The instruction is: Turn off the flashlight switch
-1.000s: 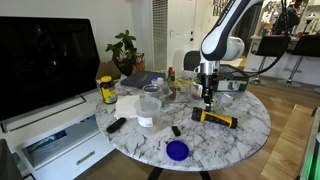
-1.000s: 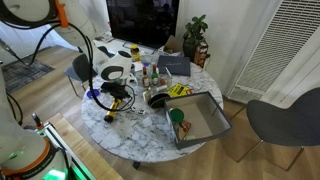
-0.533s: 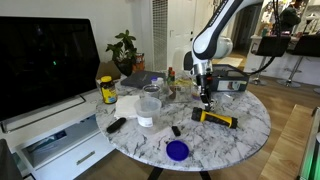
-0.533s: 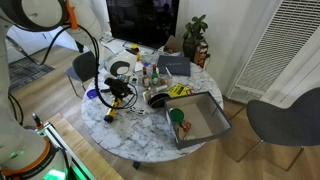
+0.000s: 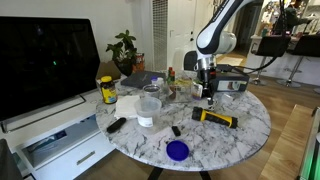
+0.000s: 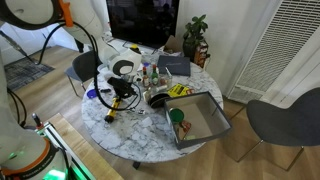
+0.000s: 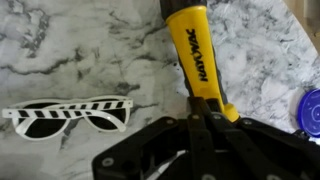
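Observation:
The flashlight (image 5: 214, 118) is a slim yellow tube with black ends, lying flat on the marble table in both exterior views (image 6: 112, 111). In the wrist view it (image 7: 198, 55) runs from the top centre down under my fingers. My gripper (image 5: 208, 97) hangs just above the flashlight's near end, fingers pressed together and shut on nothing (image 7: 200, 118). It also shows in an exterior view (image 6: 122, 94). The fingers hide the flashlight's lower end and I cannot see the switch.
White-and-black sunglasses (image 7: 70, 115) lie beside the flashlight. A blue disc (image 5: 177, 151) sits near the table's front edge. A yellow-lidded jar (image 5: 107, 90), a black remote (image 5: 116, 125), a clear cup (image 5: 148, 108) and a grey tray (image 6: 200, 120) share the table.
My gripper has risen slightly above the flashlight and shifted a little sideways. The flashlight has not moved.

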Robot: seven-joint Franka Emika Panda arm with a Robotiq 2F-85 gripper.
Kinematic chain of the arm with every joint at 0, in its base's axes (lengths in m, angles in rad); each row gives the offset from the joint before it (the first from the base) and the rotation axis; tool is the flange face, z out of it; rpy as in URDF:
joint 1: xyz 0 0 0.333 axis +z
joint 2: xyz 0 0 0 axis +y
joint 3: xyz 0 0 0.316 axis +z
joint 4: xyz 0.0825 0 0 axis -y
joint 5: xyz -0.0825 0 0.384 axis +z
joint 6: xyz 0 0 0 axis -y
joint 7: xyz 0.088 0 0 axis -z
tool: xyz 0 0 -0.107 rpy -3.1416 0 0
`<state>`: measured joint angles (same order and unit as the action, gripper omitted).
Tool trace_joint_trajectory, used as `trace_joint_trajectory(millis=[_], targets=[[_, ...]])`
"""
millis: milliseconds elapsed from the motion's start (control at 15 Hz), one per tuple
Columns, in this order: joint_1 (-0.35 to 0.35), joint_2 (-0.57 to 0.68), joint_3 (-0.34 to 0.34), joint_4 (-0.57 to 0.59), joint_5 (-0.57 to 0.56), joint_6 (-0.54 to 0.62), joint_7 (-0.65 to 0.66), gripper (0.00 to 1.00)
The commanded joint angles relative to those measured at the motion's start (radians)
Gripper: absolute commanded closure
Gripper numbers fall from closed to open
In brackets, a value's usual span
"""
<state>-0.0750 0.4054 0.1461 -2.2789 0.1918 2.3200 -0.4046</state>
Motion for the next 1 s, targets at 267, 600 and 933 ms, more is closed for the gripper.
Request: trace_joint_trajectory(millis=[267,600,933], targets=[[-0.022,-0.265,-0.013,-0.165,0.089,0.01,-0.037,1.0],[0.025,-0.485,-0.034,-0.294,0.102,0.015,-0.066,0.53],[0.081,-0.671,-0.088,-0.371,0.086,-0.07,-0.088,0.15]])
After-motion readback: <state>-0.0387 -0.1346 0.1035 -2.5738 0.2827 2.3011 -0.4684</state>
